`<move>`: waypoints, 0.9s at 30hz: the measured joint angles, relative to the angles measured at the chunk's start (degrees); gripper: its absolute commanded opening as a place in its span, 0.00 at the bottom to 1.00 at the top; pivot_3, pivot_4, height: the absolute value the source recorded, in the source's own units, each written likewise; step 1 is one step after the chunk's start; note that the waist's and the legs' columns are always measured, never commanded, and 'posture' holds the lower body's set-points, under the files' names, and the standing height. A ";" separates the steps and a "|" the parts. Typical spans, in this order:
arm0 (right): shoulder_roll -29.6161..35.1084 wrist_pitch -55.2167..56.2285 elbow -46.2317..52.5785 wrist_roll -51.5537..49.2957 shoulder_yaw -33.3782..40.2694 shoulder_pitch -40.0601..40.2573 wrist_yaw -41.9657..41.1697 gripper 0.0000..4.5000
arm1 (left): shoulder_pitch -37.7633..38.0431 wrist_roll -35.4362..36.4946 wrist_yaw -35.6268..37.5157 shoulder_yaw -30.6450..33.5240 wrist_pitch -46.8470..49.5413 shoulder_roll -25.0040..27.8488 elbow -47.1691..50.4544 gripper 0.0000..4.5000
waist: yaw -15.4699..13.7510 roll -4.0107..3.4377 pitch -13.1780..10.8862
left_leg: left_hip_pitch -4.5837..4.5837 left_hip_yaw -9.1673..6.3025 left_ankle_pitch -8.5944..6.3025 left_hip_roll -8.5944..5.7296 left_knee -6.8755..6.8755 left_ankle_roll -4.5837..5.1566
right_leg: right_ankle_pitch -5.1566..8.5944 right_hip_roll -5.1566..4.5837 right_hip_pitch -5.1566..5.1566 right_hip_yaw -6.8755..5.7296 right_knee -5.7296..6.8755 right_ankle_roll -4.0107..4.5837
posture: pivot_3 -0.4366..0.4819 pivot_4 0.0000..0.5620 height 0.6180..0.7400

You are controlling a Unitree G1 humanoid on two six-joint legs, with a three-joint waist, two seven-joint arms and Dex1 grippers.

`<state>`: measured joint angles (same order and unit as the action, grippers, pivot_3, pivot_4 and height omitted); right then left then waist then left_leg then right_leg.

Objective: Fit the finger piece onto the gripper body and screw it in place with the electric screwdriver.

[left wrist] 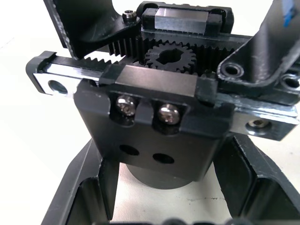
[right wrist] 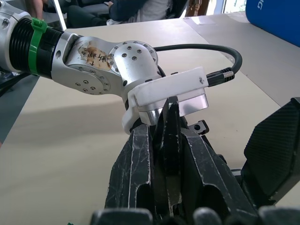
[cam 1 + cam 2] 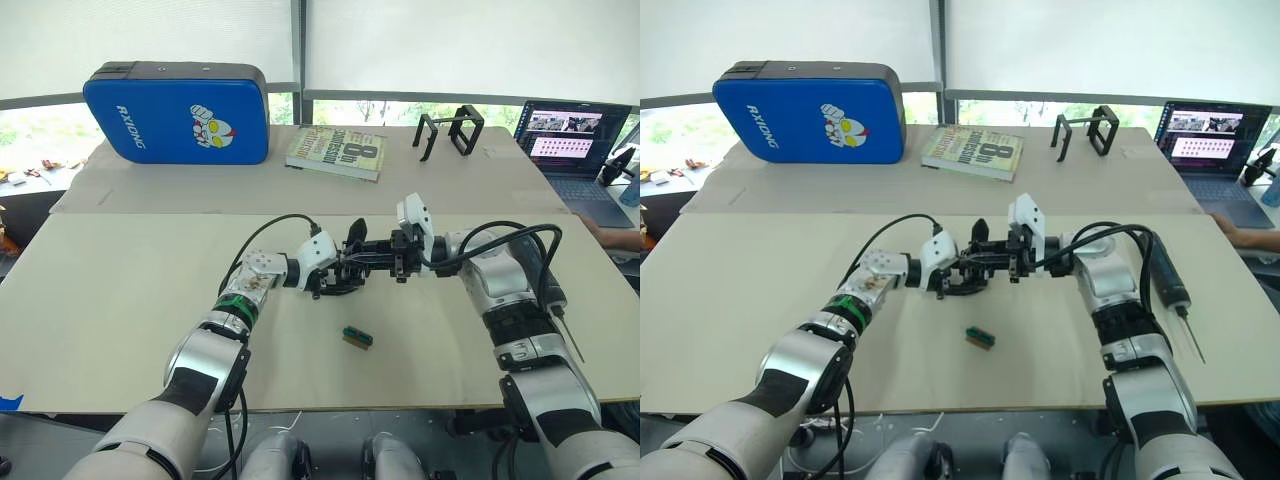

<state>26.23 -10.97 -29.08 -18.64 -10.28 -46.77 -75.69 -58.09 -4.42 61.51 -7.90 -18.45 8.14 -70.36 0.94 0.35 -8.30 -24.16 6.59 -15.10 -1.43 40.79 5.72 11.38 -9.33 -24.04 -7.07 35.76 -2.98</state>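
Both claws meet at the gripper body (image 3: 350, 262) mid-table.

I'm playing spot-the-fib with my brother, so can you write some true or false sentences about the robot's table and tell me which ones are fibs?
1. The long black pen-shaped electric screwdriver lies on the table beside the robot's right arm. True.
2. The robot's left hand and right hand are far apart. False: they meet over the middle of the table, at the small black gripper body with a toothed wheel.
3. The small green-and-brown block lies on the table nearer the robot than both hands. True.
4. The blue padded case with a cartoon figure is lying on top of the book. False: it stands beside the book.
5. An open laptop sits at the table's far right. True.
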 measured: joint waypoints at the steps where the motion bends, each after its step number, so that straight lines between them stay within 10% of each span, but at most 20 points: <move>1: 0.01 -0.09 -1.76 0.00 -0.38 -1.20 -1.09 0.07 | 0.00 0.00 -0.04 0.01 0.01 0.02 0.00 0.51 | 0.04 0.00 0.00 | 0.00 0.00 0.00 0.01 0.00 0.00 | 0.00 -0.01 0.00 0.00 0.00 0.00 | 0.48 0.27 1.00; 27: -0.19 -1.59 -0.93 1.53 -0.37 -1.54 -0.61 0.07 | 0.55 0.21 -0.08 0.42 0.16 0.37 0.03 0.51 | 0.00 0.17 0.30 | 0.02 -0.01 -0.07 0.04 -0.09 -0.07 | 0.00 -0.15 -0.04 -0.02 -0.04 0.00 | 0.48 0.27 1.00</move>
<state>26.03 -12.56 -30.01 -17.11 -10.65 -48.31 -76.30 -57.54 -4.21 61.43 -7.48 -18.29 8.51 -70.33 0.94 0.52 -8.00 -24.14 6.58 -15.17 -1.39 40.71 5.65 11.38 -9.48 -24.09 -7.09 35.72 -2.97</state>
